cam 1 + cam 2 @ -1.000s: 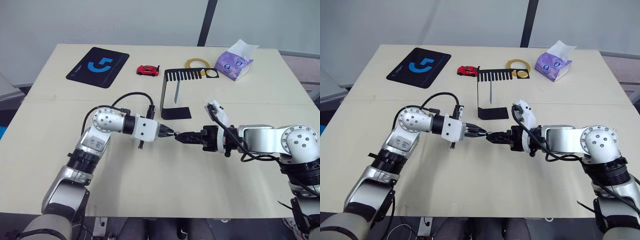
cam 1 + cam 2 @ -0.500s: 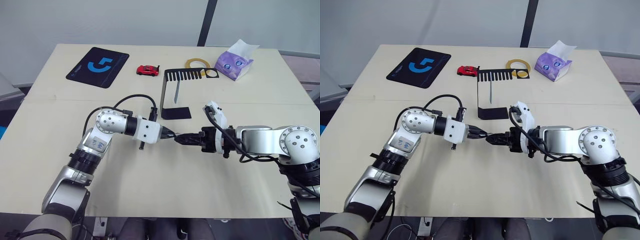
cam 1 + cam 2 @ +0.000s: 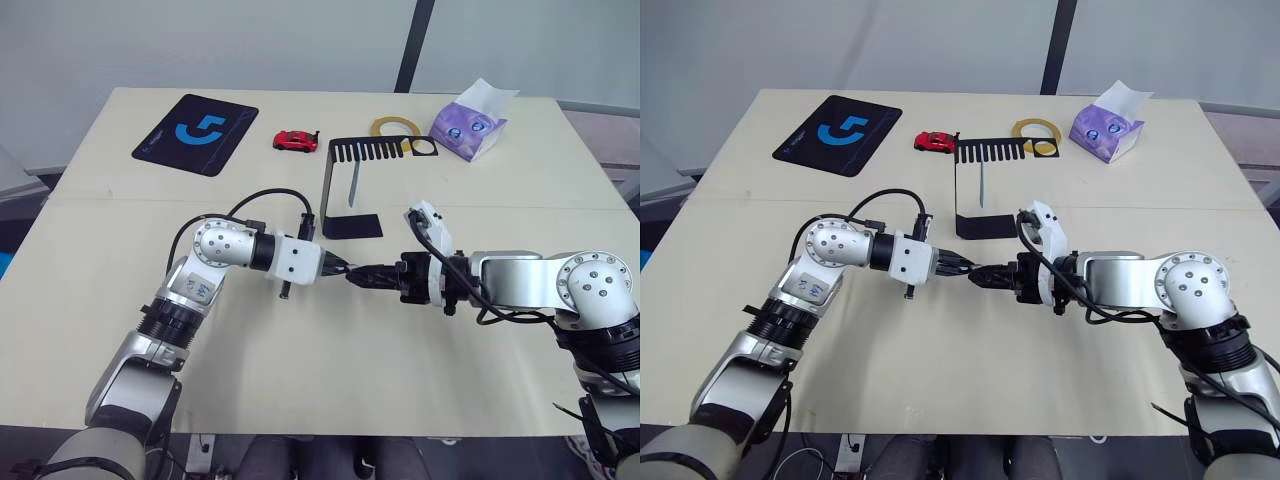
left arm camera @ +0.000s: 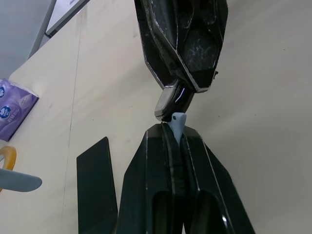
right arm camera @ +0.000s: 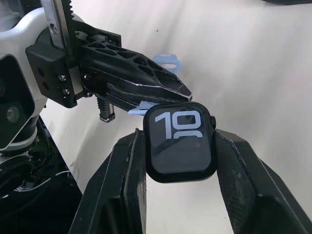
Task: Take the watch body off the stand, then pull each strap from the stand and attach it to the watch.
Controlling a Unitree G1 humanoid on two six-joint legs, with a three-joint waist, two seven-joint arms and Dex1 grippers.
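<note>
eyes: high, facing down over table (image 3: 120,330); wrists: close, facing each other; shared: watch body (image 5: 181,142)

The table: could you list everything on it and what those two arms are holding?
Mouse pad: one, black with blue logo, far left.
Toy car: one, red, far edge.
Stand: one, black, centre.
Tape roll: one, yellow, behind the stand.
Tissue pack: one, purple, far right.
Strap: one, pale blue, clamped in the left tool.
Second strap: pale blue, near the stand.
Watch body: one, black, clamped in the right tool.
</note>
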